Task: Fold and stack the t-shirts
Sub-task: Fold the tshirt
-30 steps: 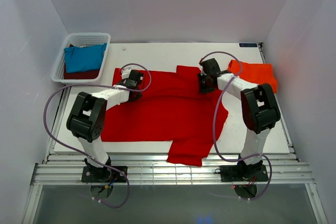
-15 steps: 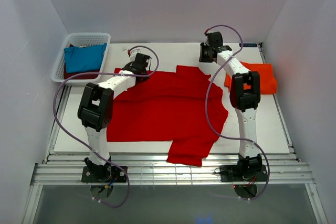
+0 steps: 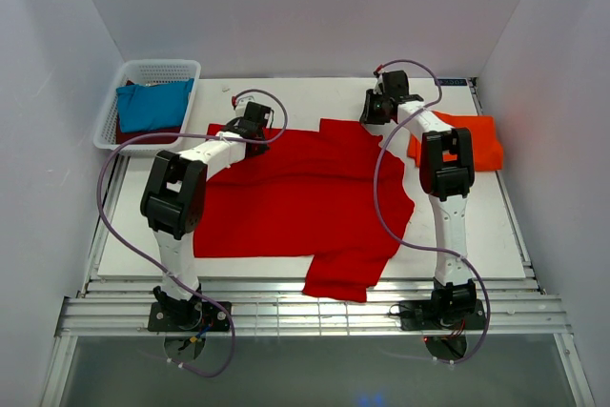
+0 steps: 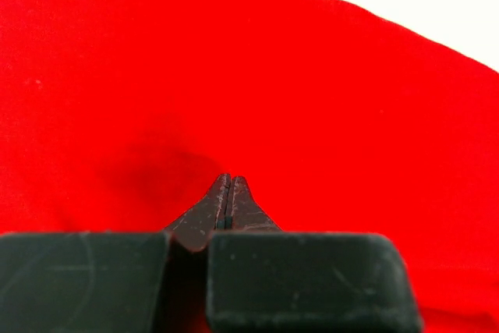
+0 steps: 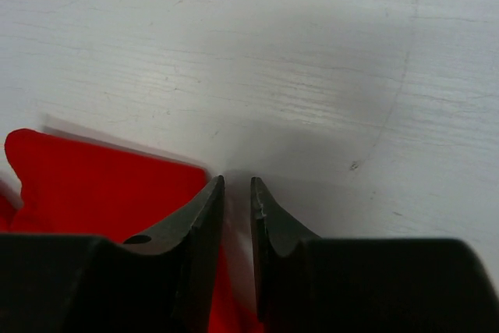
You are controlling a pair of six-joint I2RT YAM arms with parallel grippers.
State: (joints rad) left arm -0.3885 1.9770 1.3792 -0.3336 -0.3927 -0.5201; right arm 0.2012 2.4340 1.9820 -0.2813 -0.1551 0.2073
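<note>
From where I stand, the red t-shirt lies on this side of both jaws, spread flat on the worktop with one sleeve drooping over the near edge; unfolded, I'd say. The left jaws are closed, tips down on its far left part; whether cloth is pinched between them I cannot tell. The right jaws stand slightly parted and empty, just past the shirt's far edge. Right of them an orange-red t-shirt lies folded: one done. Beyond the left jaws, the basket holds a teal t-shirt over a maroon t-shirt, both to come. Only the hanging sleeve looks awkward.
</note>
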